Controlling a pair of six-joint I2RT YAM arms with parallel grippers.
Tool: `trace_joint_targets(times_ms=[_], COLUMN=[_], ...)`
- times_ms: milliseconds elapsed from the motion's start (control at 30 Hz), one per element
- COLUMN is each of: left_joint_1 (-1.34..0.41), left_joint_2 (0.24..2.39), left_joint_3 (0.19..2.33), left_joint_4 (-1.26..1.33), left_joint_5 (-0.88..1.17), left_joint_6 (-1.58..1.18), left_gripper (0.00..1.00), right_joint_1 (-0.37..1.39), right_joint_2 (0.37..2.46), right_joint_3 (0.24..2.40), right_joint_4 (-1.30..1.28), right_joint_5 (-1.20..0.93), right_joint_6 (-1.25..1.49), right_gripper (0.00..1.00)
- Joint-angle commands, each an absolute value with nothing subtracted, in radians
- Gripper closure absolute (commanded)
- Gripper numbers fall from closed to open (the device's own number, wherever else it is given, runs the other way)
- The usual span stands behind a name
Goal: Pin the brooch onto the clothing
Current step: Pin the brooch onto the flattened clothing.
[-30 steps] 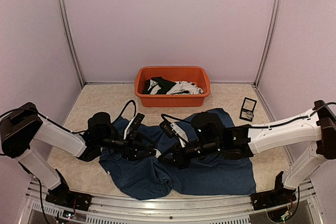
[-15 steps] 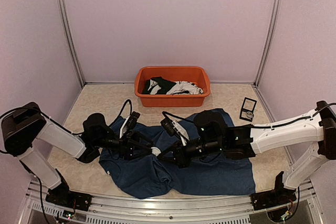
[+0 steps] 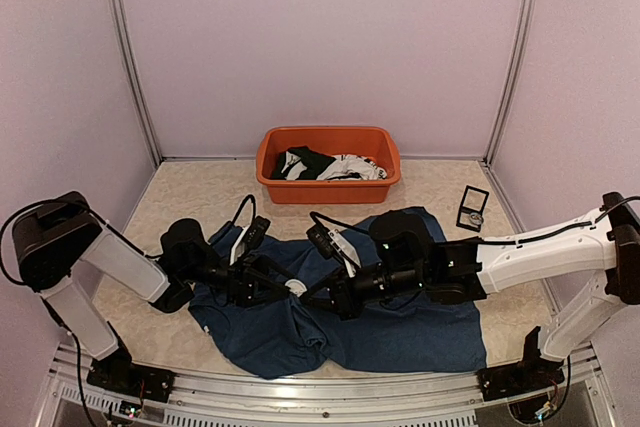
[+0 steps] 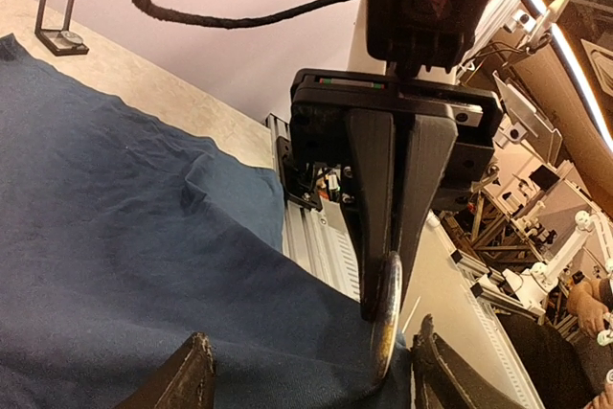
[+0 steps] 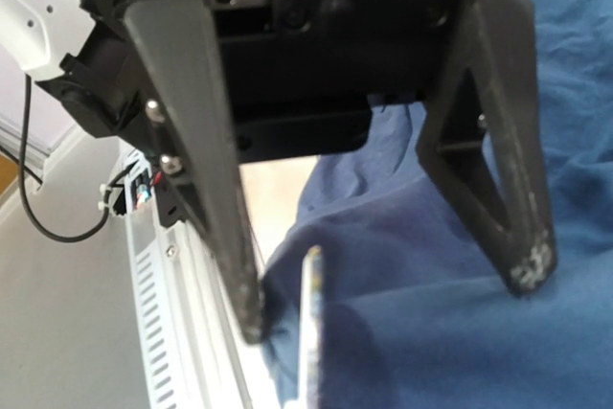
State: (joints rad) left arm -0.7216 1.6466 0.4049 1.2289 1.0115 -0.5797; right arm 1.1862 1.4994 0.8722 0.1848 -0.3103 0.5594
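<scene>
The navy T-shirt (image 3: 420, 332) lies spread and rumpled on the table. Both grippers meet over its left part. My right gripper (image 3: 308, 293) is shut on the brooch (image 3: 297, 287), a small round disc. In the left wrist view the brooch (image 4: 383, 342) is edge-on between the right gripper's fingers (image 4: 374, 198), its lower edge touching the shirt (image 4: 144, 198). My left gripper (image 4: 311, 347) is open, its fingers either side of the fabric and the brooch. In the right wrist view the brooch (image 5: 311, 332) stands before the open left gripper (image 5: 388, 302); my right fingers are out of frame there.
An orange tub (image 3: 330, 190) with black and white garments stands at the back middle. A small black open case (image 3: 472, 209) lies at the right, also seen in the left wrist view (image 4: 59, 24). The metal rail (image 3: 300, 397) runs along the near edge.
The two grippers have hardly moved: the tips still meet over the shirt.
</scene>
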Motion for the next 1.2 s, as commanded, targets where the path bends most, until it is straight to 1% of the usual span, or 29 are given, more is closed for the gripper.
trace_joint_targets(times_ms=[0, 167, 467, 667, 933, 1167], left_joint_1=[-0.727, -0.729, -0.739, -0.741, -0.747, -0.749], left_joint_2=[1.67, 1.681, 1.738, 1.746, 1.747, 1.75], left_joint_3=[0.425, 0.429, 0.438, 0.436, 0.434, 0.435], left_joint_4=[1.262, 1.27, 1.358, 1.362, 1.362, 1.362], left_joint_5=[1.031, 1.011, 0.989, 0.971, 0.944, 0.948], left_joint_6=[-0.596, -0.601, -0.657, -0.655, -0.652, -0.65], left_gripper=[0.35, 0.37, 0.38, 0.39, 0.36, 0.36], right_joint_1=[1.179, 1.177, 1.179, 1.178, 1.178, 1.179], right_joint_2=[1.491, 1.498, 1.515, 1.519, 1.517, 1.519], right_joint_3=[0.885, 0.891, 0.912, 0.913, 0.91, 0.907], right_joint_4=[0.212, 0.21, 0.203, 0.204, 0.216, 0.224], right_joint_5=[-0.304, -0.313, -0.317, -0.317, -0.299, -0.293], right_joint_6=[0.56, 0.56, 0.555, 0.557, 0.572, 0.576], right_gripper=[1.0, 1.0, 1.0, 1.0, 1.0, 1.0])
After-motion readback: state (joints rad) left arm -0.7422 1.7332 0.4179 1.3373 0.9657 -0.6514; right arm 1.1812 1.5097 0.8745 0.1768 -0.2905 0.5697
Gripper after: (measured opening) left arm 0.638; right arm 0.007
